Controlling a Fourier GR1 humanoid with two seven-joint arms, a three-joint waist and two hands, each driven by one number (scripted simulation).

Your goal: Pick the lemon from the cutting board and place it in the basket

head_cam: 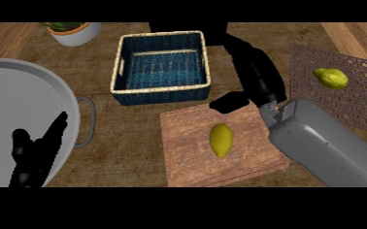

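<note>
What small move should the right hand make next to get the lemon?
Probably bring the right hand back and down over the lemon. The lemon lies untouched on the cutting board, while the open hand sits beyond the board's far edge, beside the basket, holding nothing.

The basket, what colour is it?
The basket is dark blue with a pale straw rim, in the head view.

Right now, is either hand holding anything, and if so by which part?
Nothing is held. The lemon lies untouched on the cutting board. The right hand is open above the board's far edge; the left hand rests open at lower left.
</note>
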